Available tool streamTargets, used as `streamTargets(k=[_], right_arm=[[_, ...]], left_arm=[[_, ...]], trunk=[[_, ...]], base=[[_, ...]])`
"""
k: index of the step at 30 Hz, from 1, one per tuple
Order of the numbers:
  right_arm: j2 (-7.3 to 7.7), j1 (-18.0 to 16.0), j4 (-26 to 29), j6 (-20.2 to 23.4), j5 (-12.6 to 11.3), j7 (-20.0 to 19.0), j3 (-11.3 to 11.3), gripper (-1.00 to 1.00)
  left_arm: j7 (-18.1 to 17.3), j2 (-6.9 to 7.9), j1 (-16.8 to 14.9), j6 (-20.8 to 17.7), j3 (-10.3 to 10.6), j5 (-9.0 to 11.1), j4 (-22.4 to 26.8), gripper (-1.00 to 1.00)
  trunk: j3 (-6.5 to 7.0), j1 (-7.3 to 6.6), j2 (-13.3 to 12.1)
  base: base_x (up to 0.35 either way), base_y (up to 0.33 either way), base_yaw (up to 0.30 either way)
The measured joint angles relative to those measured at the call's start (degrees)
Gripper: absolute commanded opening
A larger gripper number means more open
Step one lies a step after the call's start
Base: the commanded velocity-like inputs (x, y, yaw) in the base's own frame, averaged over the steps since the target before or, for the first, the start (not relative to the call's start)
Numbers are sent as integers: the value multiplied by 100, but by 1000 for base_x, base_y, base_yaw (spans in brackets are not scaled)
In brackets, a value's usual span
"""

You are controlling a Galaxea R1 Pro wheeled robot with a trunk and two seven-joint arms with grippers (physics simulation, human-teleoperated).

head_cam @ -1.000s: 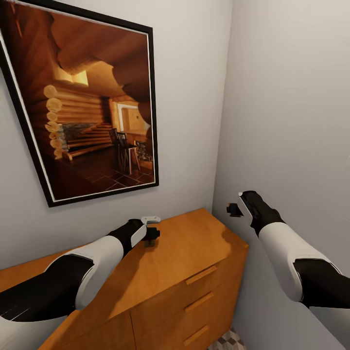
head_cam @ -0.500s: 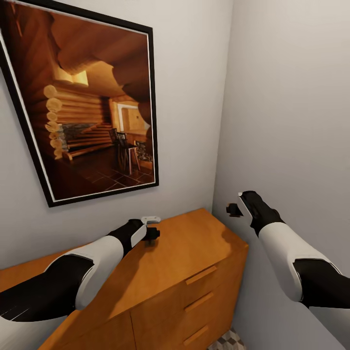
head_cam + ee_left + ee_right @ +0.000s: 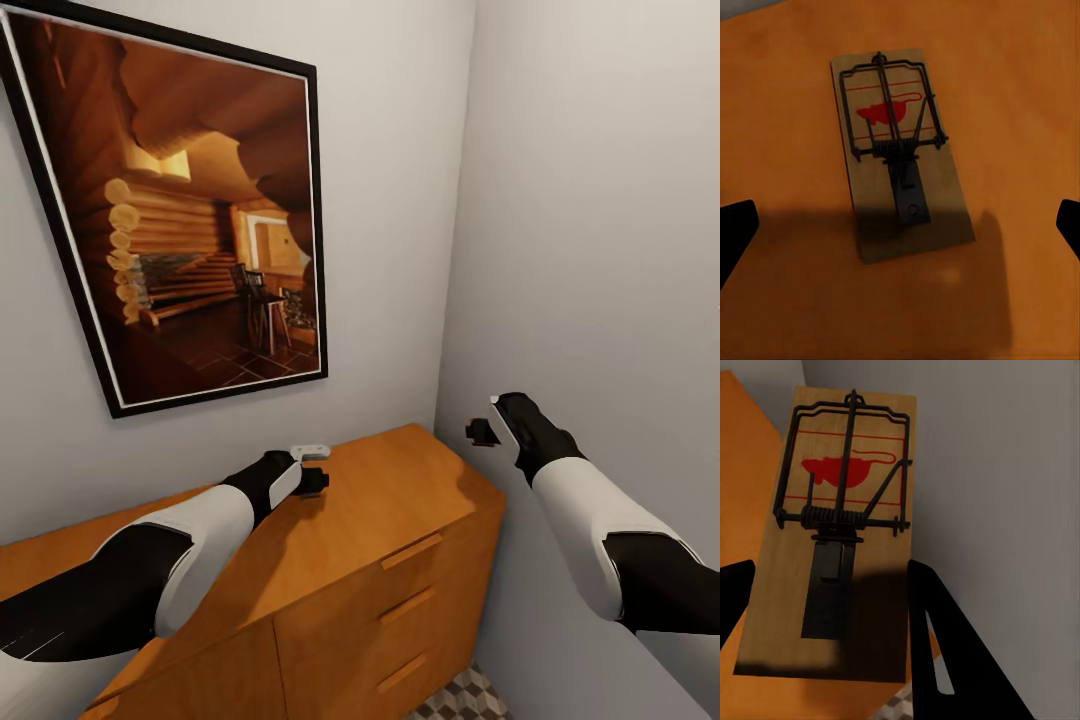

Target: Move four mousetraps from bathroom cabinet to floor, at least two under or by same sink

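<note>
A mousetrap (image 3: 900, 150), pale wood with a black wire spring and a red mouse print, lies flat on the orange-brown cabinet (image 3: 400, 500) top. My left gripper (image 3: 315, 482) hovers over it, open, its two black fingertips (image 3: 735, 229) well apart on either side of the trap. My right gripper (image 3: 482, 432) is raised beside the cabinet's end near the room corner. In the right wrist view it is shut on a second mousetrap (image 3: 844, 472), held in the air with the grey wall behind it.
A large black-framed picture of a log cabin (image 3: 200, 230) hangs on the wall above the cabinet. Drawer fronts with slim bar handles (image 3: 413, 550) face me. A strip of cube-patterned bathroom floor (image 3: 460, 700) shows beside the cabinet's end. Grey walls meet in a corner close to the right arm.
The whole head view has shifted slightly, so the picture and cabinet sit a little differently in frame. Both arms keep the same pose.
</note>
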State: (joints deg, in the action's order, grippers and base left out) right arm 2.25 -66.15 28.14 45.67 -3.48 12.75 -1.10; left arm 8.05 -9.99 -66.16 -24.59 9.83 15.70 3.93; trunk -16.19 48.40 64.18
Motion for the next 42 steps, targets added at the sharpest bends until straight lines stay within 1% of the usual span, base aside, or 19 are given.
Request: streamTargets(k=[42], right_arm=[[1,0,-8,0,3,2,0,-100]], left_arm=[[7,0,0,6,1,-14,9,100]], trunk=[[0,0,0]], base=[[-1,0,0]])
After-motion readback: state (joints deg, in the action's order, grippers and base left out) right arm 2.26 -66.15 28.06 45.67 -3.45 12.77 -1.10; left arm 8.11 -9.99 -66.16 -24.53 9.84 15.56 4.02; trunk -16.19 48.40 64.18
